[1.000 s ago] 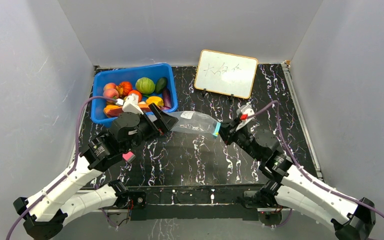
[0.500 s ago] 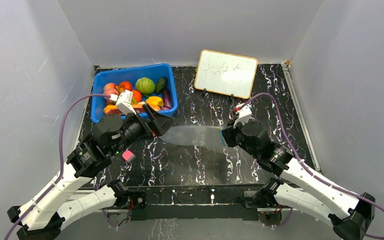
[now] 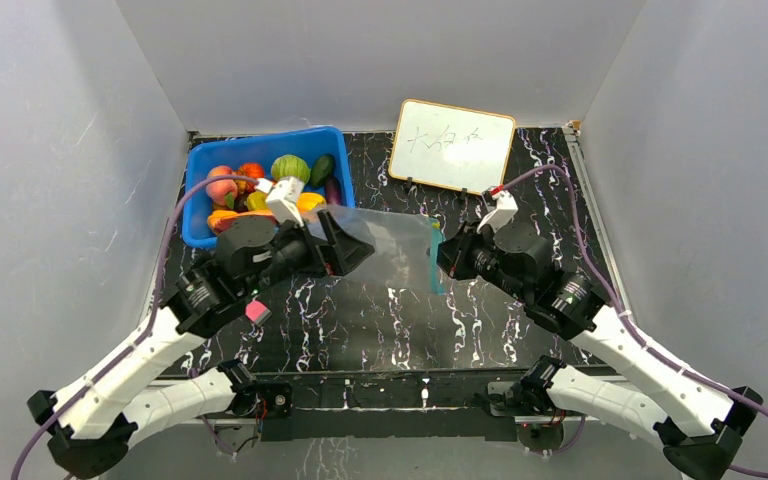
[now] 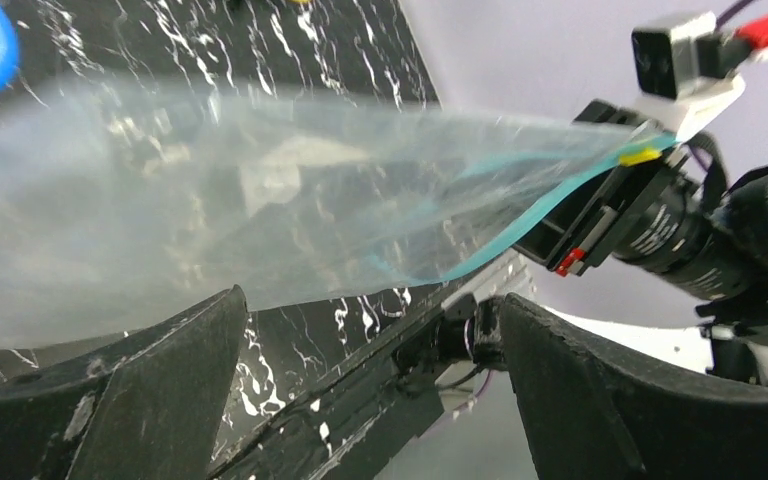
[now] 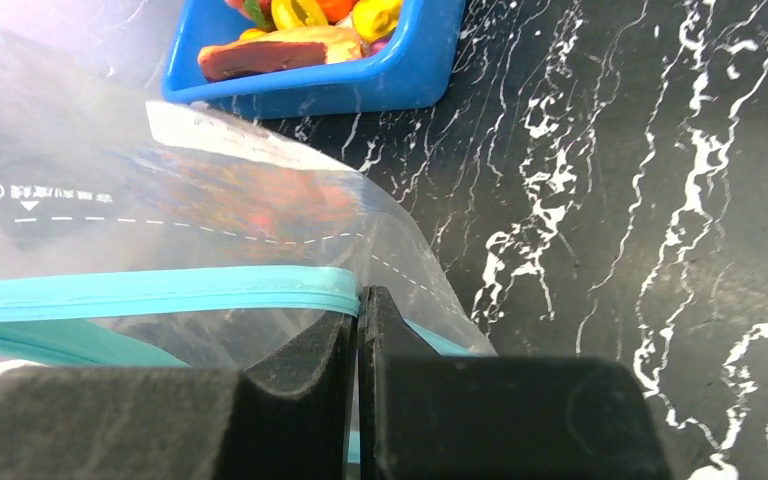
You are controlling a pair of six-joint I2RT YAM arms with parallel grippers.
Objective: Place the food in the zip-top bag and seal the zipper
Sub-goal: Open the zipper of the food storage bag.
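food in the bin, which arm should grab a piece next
Left: the left gripper is open and empty beside the blue bin of food; the right gripper is shut on the zip-top bag at its mouth edge.

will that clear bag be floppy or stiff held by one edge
Probably floppy: the bag is thin, creased film, pinched at its blue strip by the right gripper. Likely very light, since it looks empty. Glossy film may slip from a weak pinch.
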